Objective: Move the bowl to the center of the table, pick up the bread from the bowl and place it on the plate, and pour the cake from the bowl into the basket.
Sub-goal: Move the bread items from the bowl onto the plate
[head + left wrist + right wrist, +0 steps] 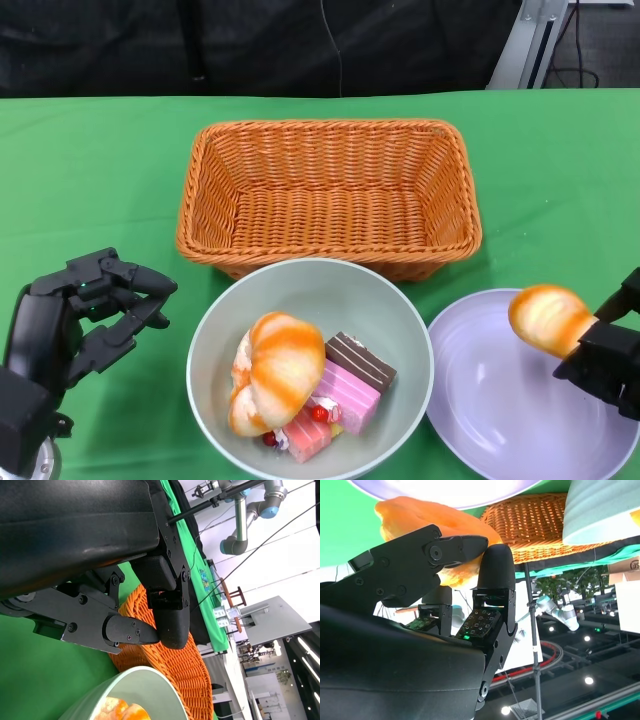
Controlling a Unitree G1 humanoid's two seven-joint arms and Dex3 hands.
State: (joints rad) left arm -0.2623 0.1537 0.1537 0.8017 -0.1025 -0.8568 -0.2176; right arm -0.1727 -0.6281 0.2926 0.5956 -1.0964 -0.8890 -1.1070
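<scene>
Our right hand holds 1 bread over the plate's back part; it could roll off. Our left hand holds nothing.

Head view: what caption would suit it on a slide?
Right hand holds a bread roll over the plate; bowl holds bread and cake.

**A robotics lab, and the background gives it away**

Look past the table edge in the right wrist view: a silver-and-blue robot arm stands on another bench, with spotlights glowing around it. The left wrist view catches a second arm of the same make up high, white walls, and a grey cabinet further back. The table itself wears a plain green cloth with black curtain behind it, staged like a test bench, nothing homely about it.
</scene>
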